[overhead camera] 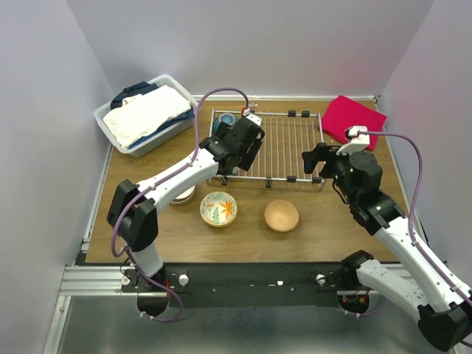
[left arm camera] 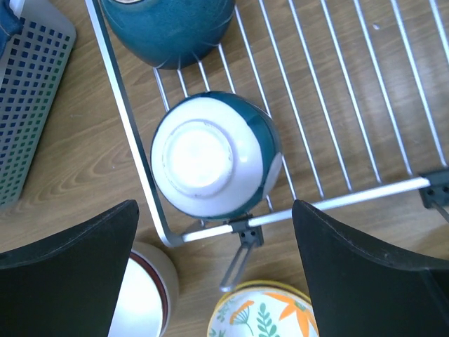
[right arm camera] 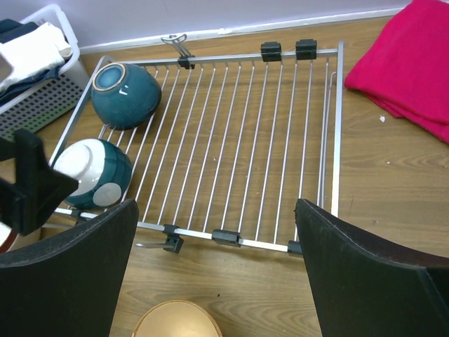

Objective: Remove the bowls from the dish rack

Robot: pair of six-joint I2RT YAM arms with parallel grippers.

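Two bowls lie in the silver wire dish rack [overhead camera: 284, 178] at its left end. A dark teal bowl [left arm camera: 168, 28] rests at the far corner. A teal and white bowl [left arm camera: 210, 158] sits bottom up in the near left corner [left arm camera: 128, 133]. My left gripper [left arm camera: 214, 210] hangs open just above that bowl and grips nothing. In the top view the left gripper [overhead camera: 240, 144] hides this bowl. My right gripper [right arm camera: 216, 210] is open and empty over the rack's near right rail [right arm camera: 337, 126]. On the table stand a floral bowl [overhead camera: 218, 209], a beige bowl [overhead camera: 282, 215] and a cream red-rimmed bowl [left arm camera: 144, 295].
A white laundry basket [overhead camera: 144, 114] with clothes stands at the back left, close to the rack's left rail. A red cloth [overhead camera: 352, 120] lies at the back right. The three unloaded bowls line the table strip between the rack and the arm bases.
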